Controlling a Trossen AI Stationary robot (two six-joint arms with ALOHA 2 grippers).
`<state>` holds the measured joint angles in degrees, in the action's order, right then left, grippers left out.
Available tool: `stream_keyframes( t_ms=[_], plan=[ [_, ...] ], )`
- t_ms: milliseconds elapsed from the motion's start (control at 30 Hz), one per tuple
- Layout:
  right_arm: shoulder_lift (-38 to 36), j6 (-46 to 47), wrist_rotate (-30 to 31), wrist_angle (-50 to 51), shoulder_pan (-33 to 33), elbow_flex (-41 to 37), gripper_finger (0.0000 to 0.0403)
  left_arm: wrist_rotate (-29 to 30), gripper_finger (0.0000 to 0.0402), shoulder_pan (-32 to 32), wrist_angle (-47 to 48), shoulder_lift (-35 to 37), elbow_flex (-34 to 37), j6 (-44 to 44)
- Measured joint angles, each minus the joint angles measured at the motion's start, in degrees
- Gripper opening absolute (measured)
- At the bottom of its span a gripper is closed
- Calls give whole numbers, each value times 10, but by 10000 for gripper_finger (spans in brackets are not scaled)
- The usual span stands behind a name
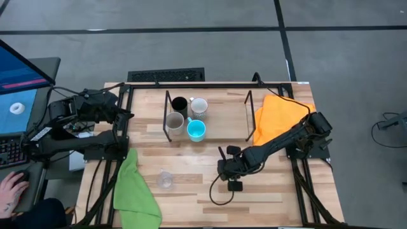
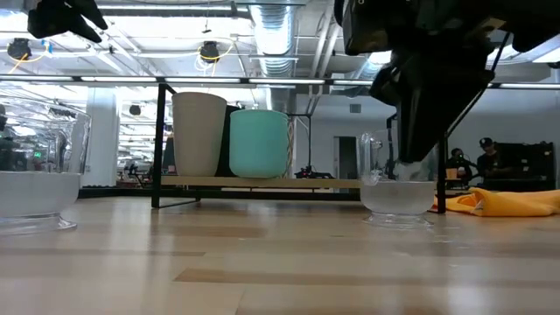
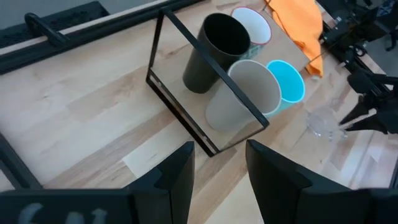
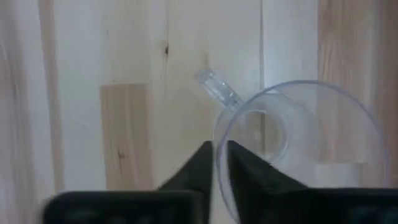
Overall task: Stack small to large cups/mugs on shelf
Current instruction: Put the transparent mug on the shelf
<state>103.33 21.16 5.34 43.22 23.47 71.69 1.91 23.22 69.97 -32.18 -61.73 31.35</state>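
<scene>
As things stand: four of the six vessels are on the shelf and both glass cups are on the open bench [image 1: 191, 203], so I judge the job roughly two-thirds placed, with no nesting visible anywhere.
Front glass cup: stands upright and untouched on the bench [image 1: 165, 180], near the green cloth [image 1: 133, 191] and well apart from the shelf; it is yet to be moved.
Gripped glass cup: sits on the bench [image 4: 305, 143] in front of the shelf's right half, base down on the wood in the low view, so the lift has not begun.
Right gripper: reaches down over that cup [image 4: 221, 163], fingers drawn narrow with the cup's wall between them beside the handle; it looks like a pinch on the rim.
Shelf: low black-rod rack [image 1: 249, 114] in the middle of the bench, with bare board on its right half.
Light blue mug: front of the shelf [image 1: 196, 130], just beside the grey-beige mug [image 1: 175, 121].
Black mug: behind them [image 1: 179, 104], next to the white mug [image 1: 199, 106]; all four stand singly, side by side.
Left gripper: waits at the bench's left edge [image 3: 217, 168], fingers partly open and empty, facing the shelf.
Left to do: carry both glass cups over; whether any size ordering or stacking follows I cannot tell.
</scene>
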Motion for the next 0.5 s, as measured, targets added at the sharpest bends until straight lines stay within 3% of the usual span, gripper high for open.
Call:
stream_keyframes(
  t_ms=[133, 300, 500],
  plan=[
    [0, 3, -8, -4, 1, 0, 15, 2, 135, 0, 0, 0, 0, 1],
    [-4, 28, -10, -33, 5, 4, 9, 2, 135, 0, 0, 0, 0, 12],
    [-81, 50, 14, -88, 42, 50, 7, 1, 135, 0, 0, 0, 0, 12]
  ],
)
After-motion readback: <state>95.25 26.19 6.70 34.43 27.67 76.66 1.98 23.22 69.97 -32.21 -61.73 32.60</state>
